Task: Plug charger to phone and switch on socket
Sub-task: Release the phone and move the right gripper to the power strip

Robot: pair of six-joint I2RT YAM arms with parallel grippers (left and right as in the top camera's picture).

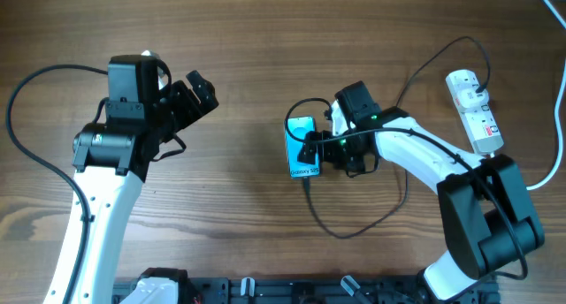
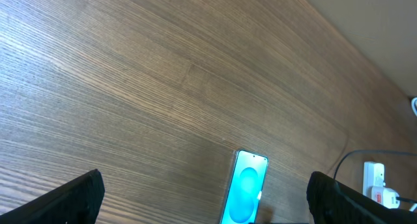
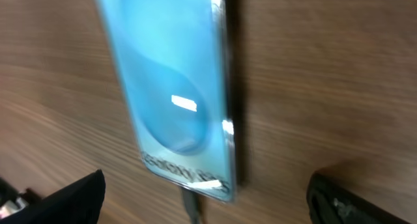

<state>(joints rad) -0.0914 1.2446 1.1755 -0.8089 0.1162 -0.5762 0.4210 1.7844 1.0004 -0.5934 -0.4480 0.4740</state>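
wood-grain table [image 1: 248,57], glossy teal phone [image 3: 169,87], charger [image 3: 190,204] seemingly plugged, left fingers [image 2: 68,199], right fingers [image 3: 62,201] apart

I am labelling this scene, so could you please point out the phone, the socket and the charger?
phone [image 1: 298,160]: overhead view, teal screen.
socket [image 1: 479,120]: overhead view, white strip body.
charger [image 3: 189,202]: right wrist view, plug at the phone's edge.

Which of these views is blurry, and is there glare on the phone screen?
Right wrist view: the phone is blurred, its black text smeared, with a small bright glare spot on the screen. Left wrist view: sharp, the grain of the table crisp, no obvious screen glare. Overhead view: in focus, evenly lit, only soft shadows.
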